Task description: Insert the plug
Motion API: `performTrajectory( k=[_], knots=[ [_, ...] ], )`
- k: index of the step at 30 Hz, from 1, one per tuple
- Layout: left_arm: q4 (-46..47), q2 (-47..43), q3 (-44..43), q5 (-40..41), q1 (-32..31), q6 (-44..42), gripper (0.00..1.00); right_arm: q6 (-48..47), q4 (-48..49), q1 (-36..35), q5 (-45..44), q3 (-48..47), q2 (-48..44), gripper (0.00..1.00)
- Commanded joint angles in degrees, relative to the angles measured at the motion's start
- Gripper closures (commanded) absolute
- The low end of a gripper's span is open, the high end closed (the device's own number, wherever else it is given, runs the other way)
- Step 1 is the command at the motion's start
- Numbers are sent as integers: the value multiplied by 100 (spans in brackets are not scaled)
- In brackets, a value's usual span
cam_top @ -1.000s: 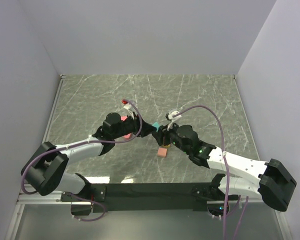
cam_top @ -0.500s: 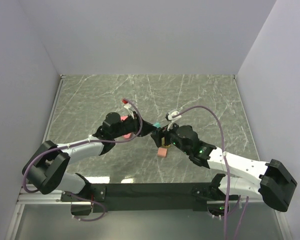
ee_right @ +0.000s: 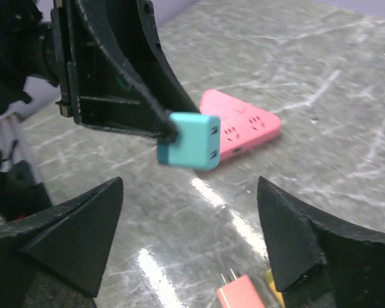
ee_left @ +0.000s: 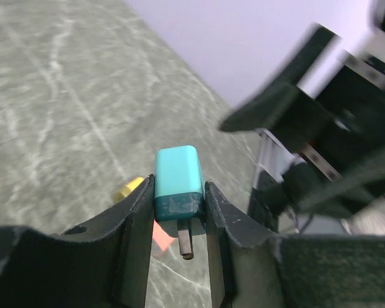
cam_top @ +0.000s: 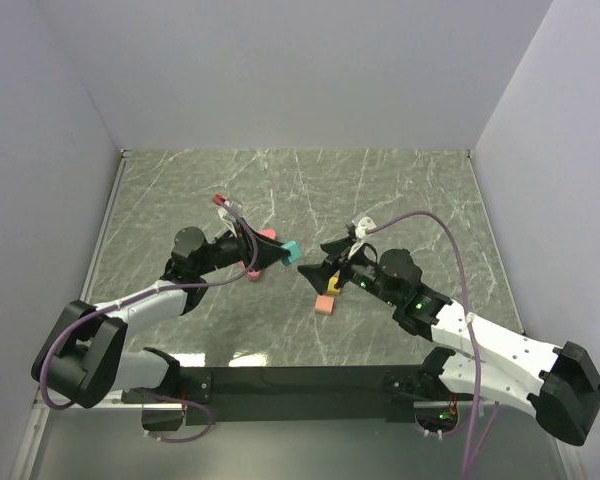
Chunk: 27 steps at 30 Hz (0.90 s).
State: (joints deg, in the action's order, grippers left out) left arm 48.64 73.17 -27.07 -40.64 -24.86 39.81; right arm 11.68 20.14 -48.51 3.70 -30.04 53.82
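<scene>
My left gripper (cam_top: 283,254) is shut on a teal plug (cam_top: 293,250), held above the table. In the left wrist view the plug (ee_left: 178,183) sits clamped between the two fingers, with a dark metal prong (ee_left: 185,241) pointing down toward the camera. A pink power strip (ee_right: 241,127) lies flat on the marble behind the held plug (ee_right: 189,149), and shows partly under the left gripper as pink (cam_top: 254,271). My right gripper (cam_top: 321,262) stands wide open, a short way right of the plug, with nothing between its fingers (ee_right: 90,224).
A pink plug (cam_top: 326,304) and a yellow plug (cam_top: 333,288) lie on the marble table (cam_top: 400,190) just below the right gripper. The pink plug (ee_right: 247,296) shows its prongs in the right wrist view. Grey walls close in the table on three sides.
My right gripper has opened, let go of the teal plug and risen a little. The left arm has pulled left with the plug in its jaws.
</scene>
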Motion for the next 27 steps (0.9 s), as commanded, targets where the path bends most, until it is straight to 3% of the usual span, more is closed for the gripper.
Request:
performTrajectory(
  k=[1,3,8,13,27],
  knots=[
    [927,-241,96,-936,-19,193,100,167,780,429,1349,86,14,11],
    [876,-355,123,-1033,-19,141,100,456,1070,895,2077,86,58,13],
    [1050,-725,220,-1270,-36,184,100,896,1649,1405,2950,130,180,18],
    [875,-760,149,-1253,-194,-8,100,1380,2002,1432,3820,60,541,26],
    [813,-760,132,-1148,-361,-211,100,2171,3233,1423,5087,8,1306,34]
  ],
)
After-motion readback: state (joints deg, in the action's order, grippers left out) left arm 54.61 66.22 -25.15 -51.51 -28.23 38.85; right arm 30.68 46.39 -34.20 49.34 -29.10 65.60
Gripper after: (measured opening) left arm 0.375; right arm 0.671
